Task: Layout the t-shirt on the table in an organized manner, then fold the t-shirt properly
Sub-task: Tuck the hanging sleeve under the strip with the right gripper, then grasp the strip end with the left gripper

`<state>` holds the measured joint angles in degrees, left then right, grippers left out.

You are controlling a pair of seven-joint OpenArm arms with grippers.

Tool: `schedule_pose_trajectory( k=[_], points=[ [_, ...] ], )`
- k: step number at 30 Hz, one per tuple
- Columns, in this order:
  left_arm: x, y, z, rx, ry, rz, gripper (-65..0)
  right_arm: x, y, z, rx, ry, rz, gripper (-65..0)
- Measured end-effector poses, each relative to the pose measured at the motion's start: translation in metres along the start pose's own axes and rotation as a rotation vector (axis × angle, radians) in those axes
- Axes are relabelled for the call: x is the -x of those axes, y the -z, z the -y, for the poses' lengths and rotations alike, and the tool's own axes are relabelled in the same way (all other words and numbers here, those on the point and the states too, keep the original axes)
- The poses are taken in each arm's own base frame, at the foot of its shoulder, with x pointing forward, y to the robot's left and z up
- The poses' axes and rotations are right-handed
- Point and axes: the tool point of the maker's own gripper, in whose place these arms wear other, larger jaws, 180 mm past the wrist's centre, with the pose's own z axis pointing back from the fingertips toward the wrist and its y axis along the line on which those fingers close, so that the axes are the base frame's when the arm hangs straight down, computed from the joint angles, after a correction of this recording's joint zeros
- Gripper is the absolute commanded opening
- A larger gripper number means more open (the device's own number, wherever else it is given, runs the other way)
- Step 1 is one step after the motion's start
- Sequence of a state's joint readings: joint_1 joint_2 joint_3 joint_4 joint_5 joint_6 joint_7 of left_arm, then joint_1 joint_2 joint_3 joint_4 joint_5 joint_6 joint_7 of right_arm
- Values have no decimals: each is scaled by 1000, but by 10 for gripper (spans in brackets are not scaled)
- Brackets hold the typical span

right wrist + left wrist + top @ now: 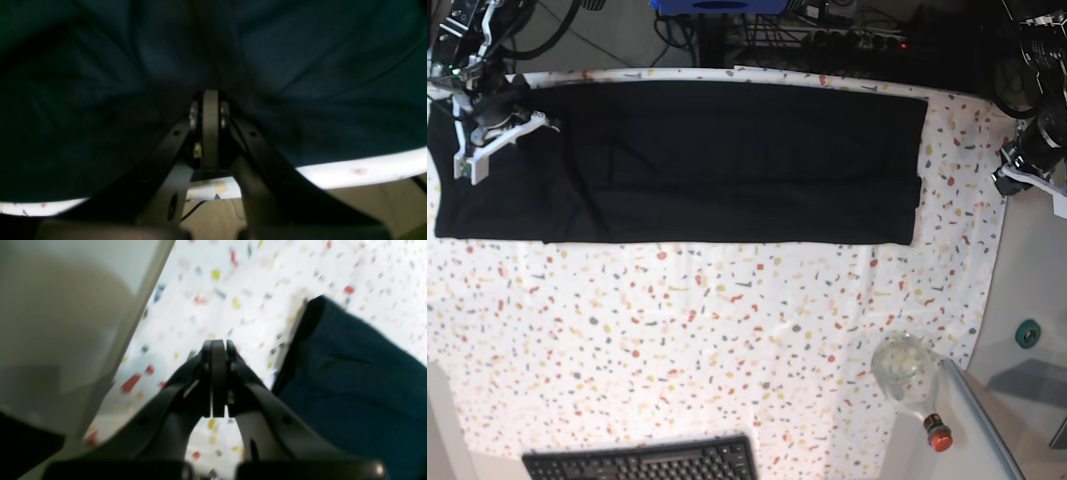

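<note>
Base view: black t-shirt (677,160), soft matte cloth folded into a long flat band, lies along the worktop's (727,340) far edge. Worktop cloth is white, flecked red, yellow, grey. Right end effector (210,100) pinched together on the t-shirt's far-left end. Left end effector (218,350) closed, empty, above speckled cloth beside the shirt's edge.
</note>
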<state>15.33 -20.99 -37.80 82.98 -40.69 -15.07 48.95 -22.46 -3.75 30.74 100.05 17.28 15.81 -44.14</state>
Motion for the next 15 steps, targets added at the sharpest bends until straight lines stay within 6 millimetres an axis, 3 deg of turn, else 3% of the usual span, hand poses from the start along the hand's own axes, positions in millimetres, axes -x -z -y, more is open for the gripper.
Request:
schedule_pose_trajectory(
  k=[3,6,7,8,11,13,15],
  points=[
    [6,2,-4,-8,-12,-15,-650,-31,-12,-13,-21,-34,72,-650],
    [10,2,-6,-13,-12,-27,-650,-61,6,-26,-65,-16,90,-650],
    [9,2,-5,-8,-13,-24,-650,-63,16,-25,-69,-9,75,-650],
    [8,3,-3,-5,-15,-21,-650,-59,27,-22,-66,-7,42,-650],
    [6,2,-4,-7,-10,-16,-650,-16,44,-5,-11,-7,-100,-650],
    [8,2,-5,-9,-11,-21,-650,14,44,-1,-1,6,-175,-650],
    [7,2,-4,-8,-12,-18,-650,20,39,-5,-3,11,-169,-650]
  ],
)
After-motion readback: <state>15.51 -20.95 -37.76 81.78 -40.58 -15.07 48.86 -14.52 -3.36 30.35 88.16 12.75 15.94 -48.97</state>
